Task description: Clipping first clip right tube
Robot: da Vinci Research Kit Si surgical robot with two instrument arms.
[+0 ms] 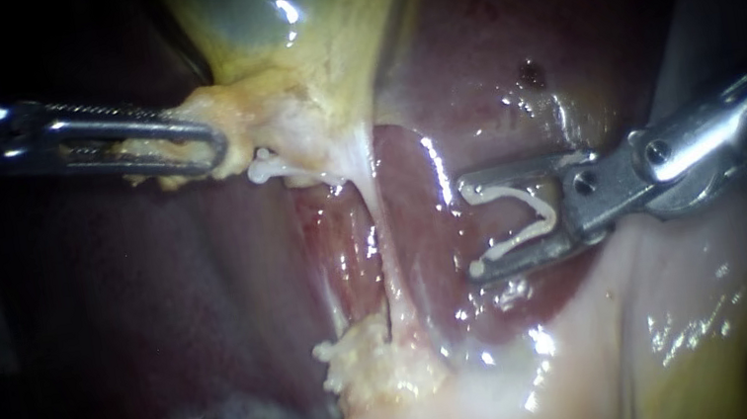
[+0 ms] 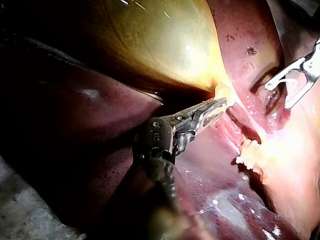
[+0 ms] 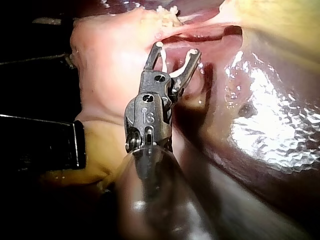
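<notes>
My left instrument is shut on pale yellow tissue at the neck of the gallbladder and holds it taut. From there a thin pale tube runs down to a fatty clump. My right instrument lies to the right of this tube, apart from it, its tips pointing at it. Its jaws stand wide apart with an open white clip seated between them, one leg against each jaw. The left wrist view shows my right instrument beyond the neck.
Dark red liver lies behind and around the tube. A small white nub sits just below the left jaws. Pale glistening tissue fills the lower right. A dark block stands beside the right shaft.
</notes>
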